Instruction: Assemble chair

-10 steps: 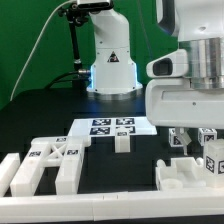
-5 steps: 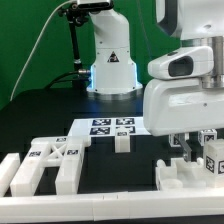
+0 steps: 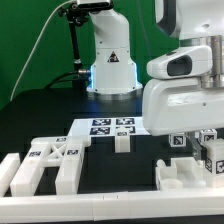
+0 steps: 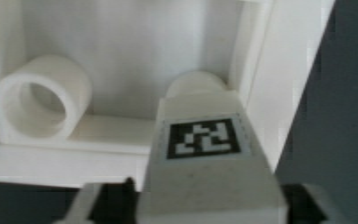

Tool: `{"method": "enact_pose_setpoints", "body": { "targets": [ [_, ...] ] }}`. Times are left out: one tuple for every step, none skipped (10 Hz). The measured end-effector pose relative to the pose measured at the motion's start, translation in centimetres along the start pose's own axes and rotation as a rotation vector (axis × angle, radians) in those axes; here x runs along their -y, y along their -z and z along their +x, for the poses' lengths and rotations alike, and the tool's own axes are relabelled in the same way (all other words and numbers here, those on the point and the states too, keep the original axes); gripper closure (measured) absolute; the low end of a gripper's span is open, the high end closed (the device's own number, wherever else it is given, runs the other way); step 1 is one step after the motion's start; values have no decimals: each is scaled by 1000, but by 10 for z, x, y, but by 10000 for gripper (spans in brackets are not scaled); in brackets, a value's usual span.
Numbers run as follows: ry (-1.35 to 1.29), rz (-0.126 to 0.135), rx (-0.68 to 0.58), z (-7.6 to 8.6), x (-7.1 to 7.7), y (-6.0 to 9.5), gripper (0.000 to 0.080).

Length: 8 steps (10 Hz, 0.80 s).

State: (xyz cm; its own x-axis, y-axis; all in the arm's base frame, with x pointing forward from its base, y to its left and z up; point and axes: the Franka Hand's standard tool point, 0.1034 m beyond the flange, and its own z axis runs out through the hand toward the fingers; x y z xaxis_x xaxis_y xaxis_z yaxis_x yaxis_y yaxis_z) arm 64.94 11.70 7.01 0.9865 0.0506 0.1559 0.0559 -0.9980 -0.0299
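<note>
The chair lies in loose white tagged pieces. In the wrist view a tall white chair piece (image 4: 208, 140) with a square tag stands between my fingers, and my gripper (image 4: 202, 208) is closing on its two sides. Behind it is a white walled part with a round ring (image 4: 43, 95). In the exterior view my gripper (image 3: 195, 143) hangs at the right over a white block (image 3: 185, 173), with a small tag (image 3: 178, 140) showing at the fingers. The tagged piece's lower end is hidden.
Flat slotted chair slabs (image 3: 50, 160) lie at the exterior view's left. A small white block (image 3: 122, 142) stands in front of the marker board (image 3: 112, 126). A white border rail (image 3: 100, 205) runs along the near edge. The robot's base (image 3: 112, 60) stands behind.
The jaws are closing from wide open onto the tagged piece. In the exterior view a tag now shows at the fingers, and the arm has barely moved.
</note>
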Motion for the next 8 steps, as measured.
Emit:
{"method": "enact_pose_setpoints", "body": {
  "targets": [
    [-115,2,0,0,1,0,511],
    [-172,2,0,0,0,0,511],
    [-261,2,1,0,1,0,511],
    [-404,-2,2,-1,1,0,511],
    [-534,-7,3,-2,1,0,511],
    [-681,-13,4,-2,2,0,511],
    [-844,-20,7,-3,2,1,511],
    [-982,-14,13,-3,2,1,511]
  ]
}}
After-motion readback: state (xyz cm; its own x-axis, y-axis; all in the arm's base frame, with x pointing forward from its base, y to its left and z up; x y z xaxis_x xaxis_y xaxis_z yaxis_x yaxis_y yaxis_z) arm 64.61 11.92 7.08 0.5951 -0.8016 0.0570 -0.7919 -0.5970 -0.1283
